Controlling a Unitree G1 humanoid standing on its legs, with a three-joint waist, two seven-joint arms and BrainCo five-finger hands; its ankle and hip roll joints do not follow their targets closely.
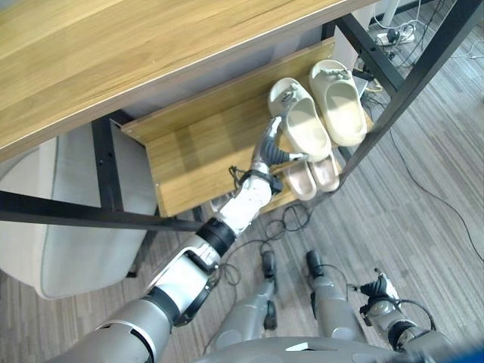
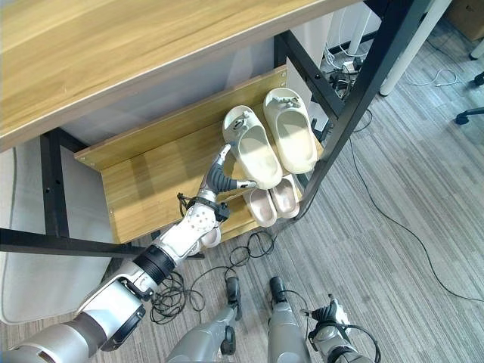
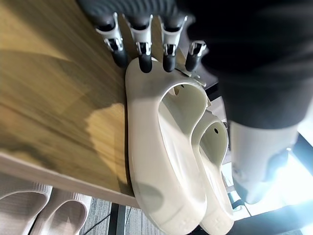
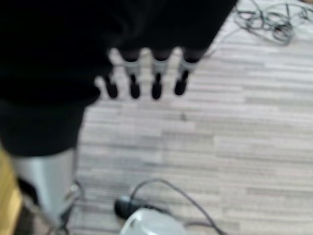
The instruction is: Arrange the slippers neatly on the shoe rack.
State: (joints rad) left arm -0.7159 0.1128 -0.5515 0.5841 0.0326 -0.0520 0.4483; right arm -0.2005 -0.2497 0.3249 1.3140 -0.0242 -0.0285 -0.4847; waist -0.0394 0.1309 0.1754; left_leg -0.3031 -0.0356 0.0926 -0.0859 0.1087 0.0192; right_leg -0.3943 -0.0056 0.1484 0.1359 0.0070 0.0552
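Two cream slippers lie side by side, toes toward the back, at the right end of the wooden shelf (image 1: 197, 151) of the shoe rack: the nearer one (image 1: 302, 121) and its mate (image 1: 339, 106). My left hand (image 1: 272, 147) reaches in over the shelf's front edge. It is open, its straight fingers (image 3: 144, 49) at the toe end of the nearer cream slipper (image 3: 156, 161), with the mate (image 3: 215, 161) beside it. A pair of pink slippers (image 1: 314, 175) sits on the lower shelf beneath. My right hand (image 1: 382, 291) hangs open low over the floor, fingers (image 4: 156, 78) relaxed.
A wooden tabletop (image 1: 113, 53) overhangs the rack. A black slanted frame bar (image 1: 393, 98) runs close by the rack's right end. A grey cushioned seat (image 1: 68, 227) stands at the left. Cables and a power strip (image 1: 389, 34) lie on the floor at the back right.
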